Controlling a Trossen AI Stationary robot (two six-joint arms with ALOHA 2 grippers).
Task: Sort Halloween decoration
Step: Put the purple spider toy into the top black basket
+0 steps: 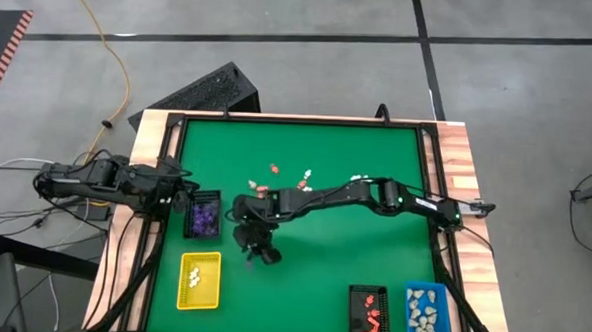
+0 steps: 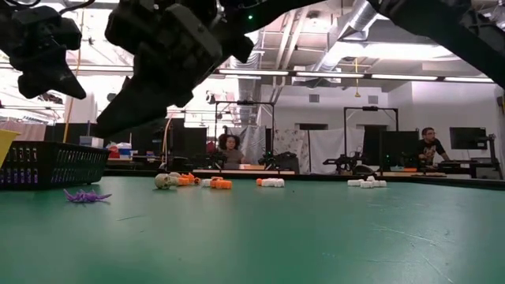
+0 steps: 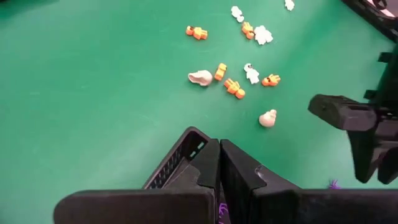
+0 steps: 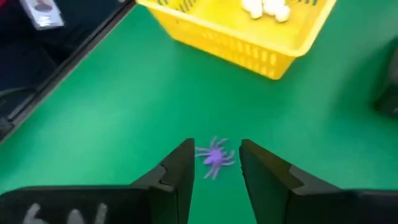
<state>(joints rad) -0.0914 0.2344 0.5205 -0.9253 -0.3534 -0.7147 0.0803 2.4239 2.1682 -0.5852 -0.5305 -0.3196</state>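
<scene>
A purple spider figurine [image 4: 214, 155] lies flat on the green surface [image 1: 374, 219], below the two dark fingers [image 4: 176, 171] of the right end effector [image 1: 255, 246], which stand apart well above it without touching it; the spider sits just short of the yellow tray [image 1: 199, 281], which holds a few white figurines [image 4: 264, 7]. In the low view the same spider [image 2: 87, 196] rests on the surface near the black tray [image 2: 49, 164]. Farther toward the middle of the surface a loose scatter of orange figurines [image 3: 233, 88] and white and cream ones [image 3: 267, 118] lies well apart from the spider. The black tray by the left edge contains purple pieces [image 1: 205, 218], and the left end effector [image 3: 219, 163] hangs just over that tray's rim with its fingers pressed together, holding nothing. Along the near edge on the right stand another black tray [image 1: 370, 313] with orange-red pieces and a blue tray [image 1: 427, 312] with cream-beige ones.
</scene>
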